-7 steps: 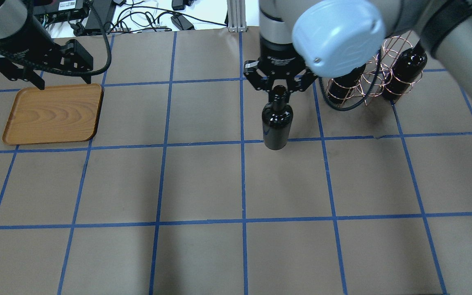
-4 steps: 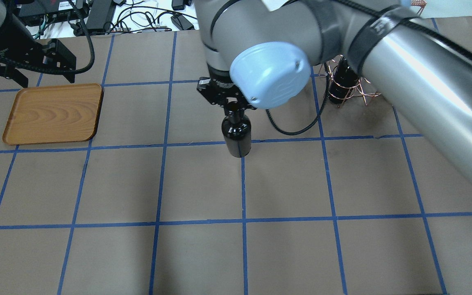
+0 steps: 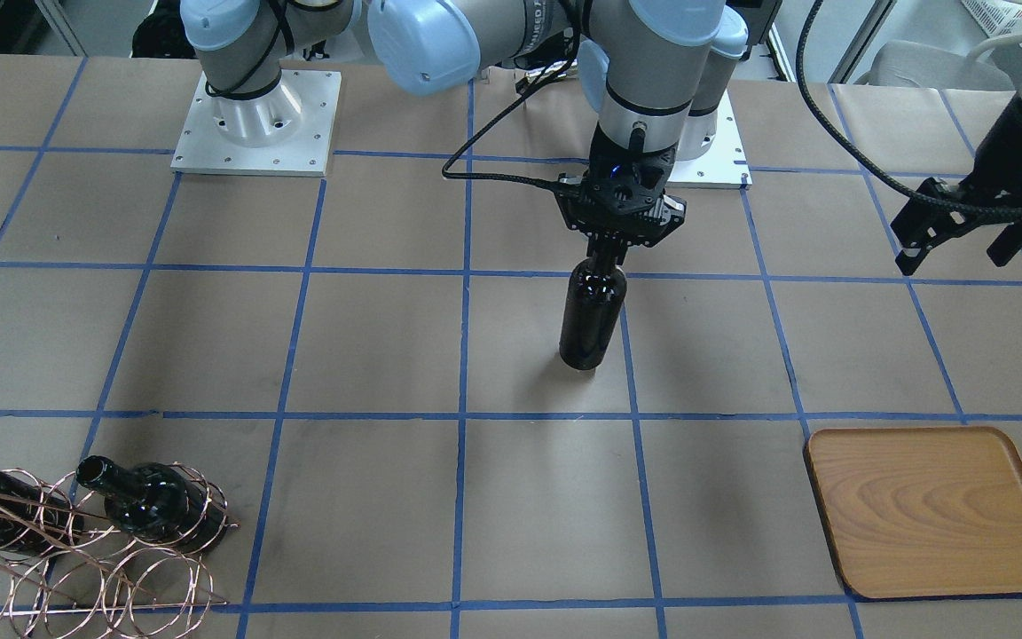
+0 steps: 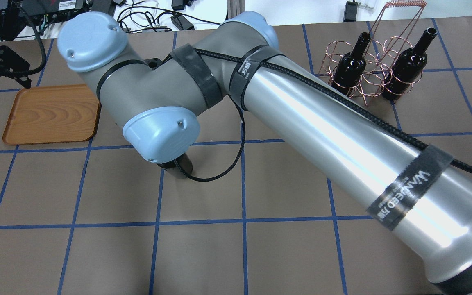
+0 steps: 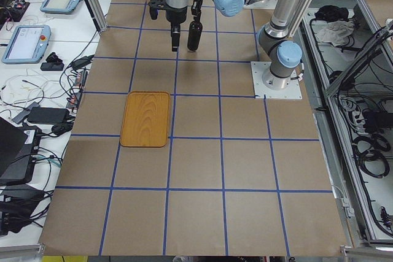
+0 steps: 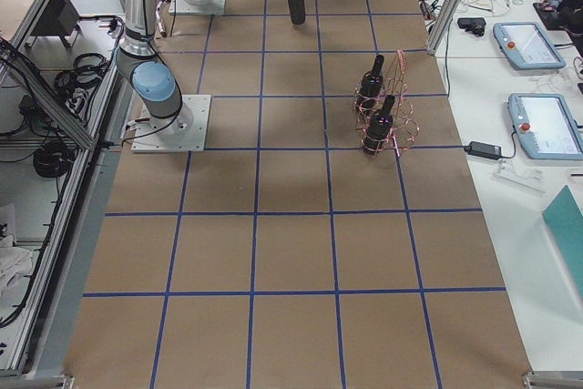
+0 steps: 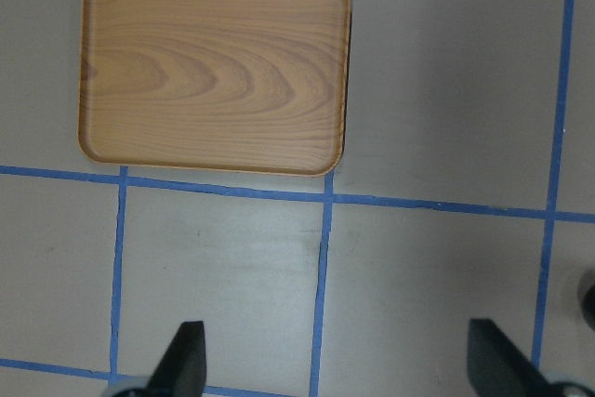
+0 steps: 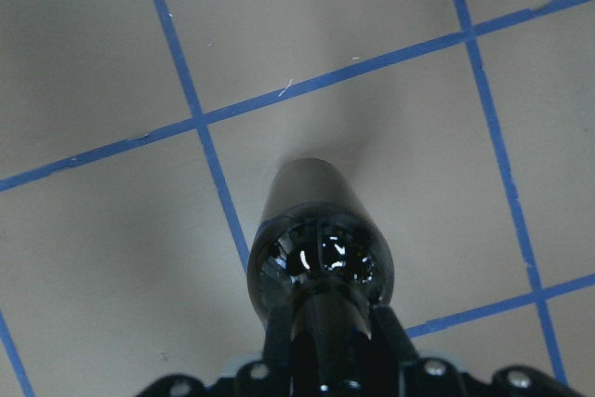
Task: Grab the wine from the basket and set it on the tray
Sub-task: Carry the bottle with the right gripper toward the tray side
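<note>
My right gripper (image 3: 609, 255) is shut on the neck of a black wine bottle (image 3: 593, 315) and holds it upright near the table's middle. I cannot tell whether its base touches the paper. The right wrist view looks down on the bottle's shoulders (image 8: 321, 253). In the overhead view my right arm hides all of it but the base (image 4: 182, 165). The copper wire basket (image 4: 369, 80) at the far right holds two more black bottles (image 4: 348, 67) (image 4: 406, 63). The wooden tray (image 4: 51, 114) lies bare at the far left. My left gripper (image 3: 959, 244) is open and empty, hovering beside the tray (image 7: 214, 72).
Brown paper with a blue tape grid covers the table (image 3: 369, 346). Cables and electronics (image 4: 150, 18) lie beyond the far edge. The arm bases (image 3: 254, 124) stand on white plates at the robot's side. My right arm (image 4: 322, 131) stretches across the table's middle.
My right arm has carried the bottle leftward from beside the basket toward the tray. My left gripper has drawn back toward the table's left edge.
</note>
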